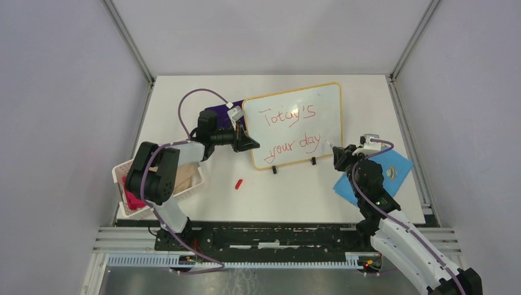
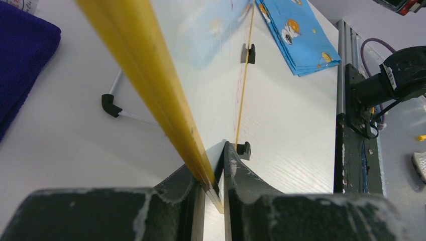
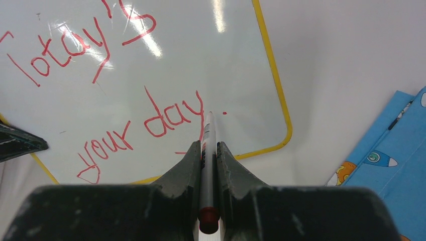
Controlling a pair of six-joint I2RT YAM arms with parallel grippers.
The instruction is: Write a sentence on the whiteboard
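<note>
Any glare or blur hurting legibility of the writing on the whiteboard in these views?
Right wrist: glare streaks on the whiteboard cross "Totay's", but the sentence is legible and the marker sharp. Left wrist: the yellow frame near the lens is blurred, writing unreadable. Top external: even light, text readable.

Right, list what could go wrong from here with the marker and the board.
1. The tip of the marker sits beside "day" in the sentence; a drag as the right gripper lifts could smear it.
2. The left gripper pinches only the thin yellow edge of the whiteboard; pen pressure could make it slip or twist.
3. The red cap lies loose before the board; a sweeping arm could knock it away.
</note>
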